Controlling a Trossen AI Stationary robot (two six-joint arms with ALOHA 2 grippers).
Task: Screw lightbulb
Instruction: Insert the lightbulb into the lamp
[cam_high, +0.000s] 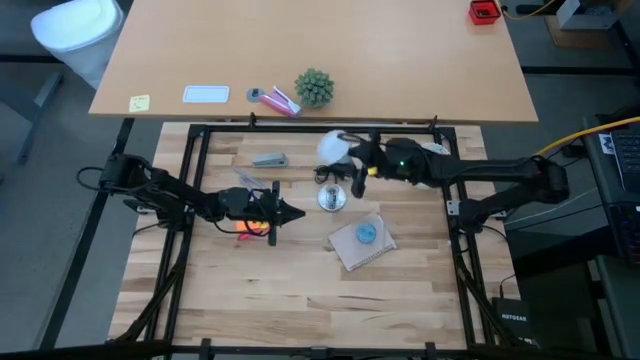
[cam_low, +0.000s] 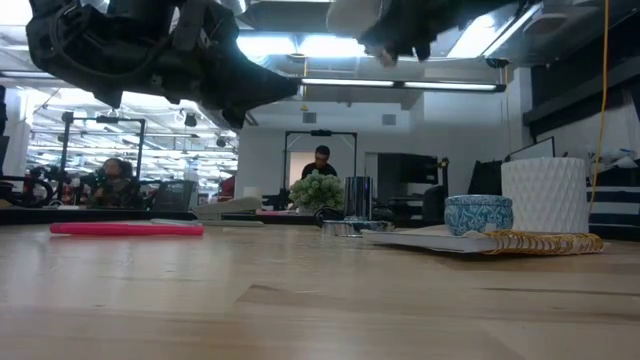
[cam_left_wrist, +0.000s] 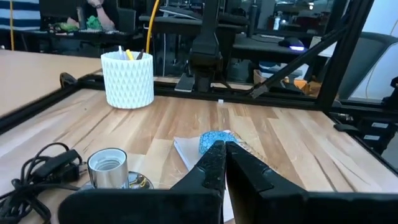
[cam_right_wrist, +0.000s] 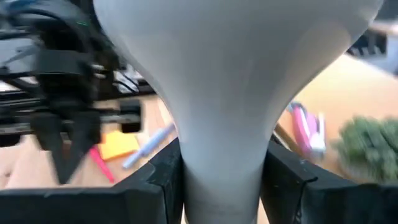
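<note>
The white frosted lightbulb (cam_high: 334, 148) hangs in the air above the table's far middle, with my right gripper (cam_high: 355, 160) shut on it; it fills the right wrist view (cam_right_wrist: 236, 74). Its screw base is hidden behind the fingers. The shiny metal socket (cam_high: 331, 197) stands upright on the table on its round foot, with its black cord (cam_left_wrist: 37, 171) beside it. It lies just nearer than the bulb. My left gripper (cam_high: 292, 213) is shut on nothing and points level toward the table's right, left of the socket (cam_left_wrist: 107, 168). My right gripper pinches the lightbulb's tapering neck (cam_right_wrist: 224, 168) between its two fingers (cam_right_wrist: 165, 180), one on each side. The fingers come from the table's right, nearly level and slanting a little down. The globe sticks out beyond the fingertips, and the bulb is lifted clear of the table.
A notebook (cam_high: 362, 245) with a small blue round blob (cam_high: 366, 233) on it lies right of the socket. A pink pen (cam_low: 125, 229) and an orange sticky note (cam_high: 245, 226) lie under my left arm. A white patterned cup (cam_left_wrist: 127, 78) stands near the table's right edge.
</note>
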